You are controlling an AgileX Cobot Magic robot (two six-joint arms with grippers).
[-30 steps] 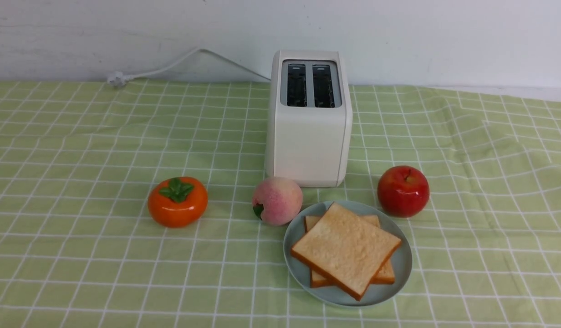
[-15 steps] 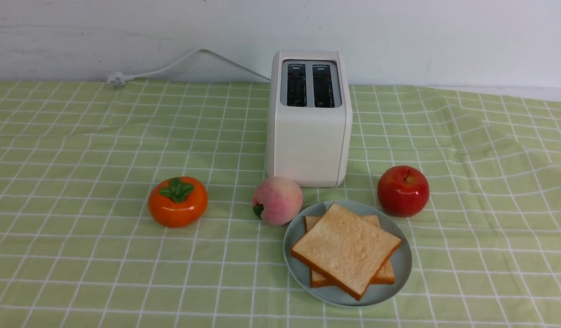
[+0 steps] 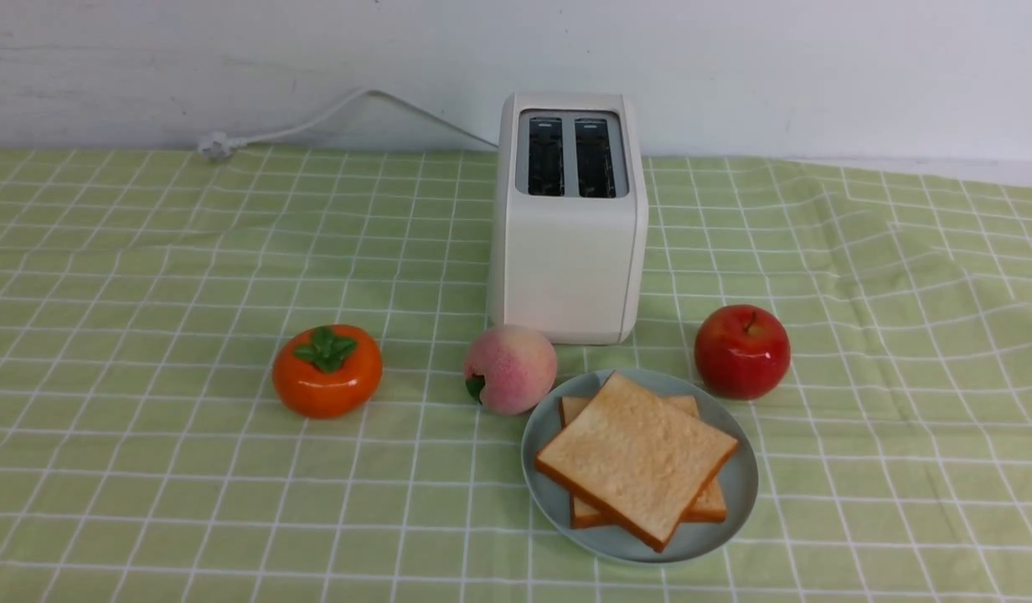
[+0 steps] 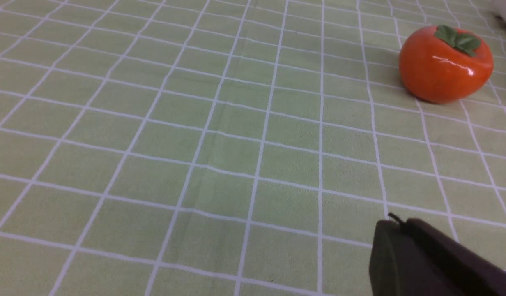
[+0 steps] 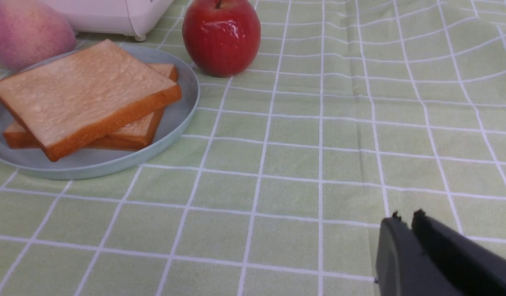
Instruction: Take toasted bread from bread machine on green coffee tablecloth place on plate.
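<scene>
My left gripper (image 4: 394,224) is clenched on nothing; my right gripper (image 5: 405,218) shows its tips almost together, gripping nothing. Lower right of centre in the front view, both slices of toast (image 3: 637,456) lie stacked on the plate (image 3: 738,486). Behind sit a peach (image 3: 510,369), apple (image 3: 741,351) and persimmon (image 3: 327,371), then the toaster (image 3: 568,251) at top centre, on the tablecloth (image 3: 147,276).
</scene>
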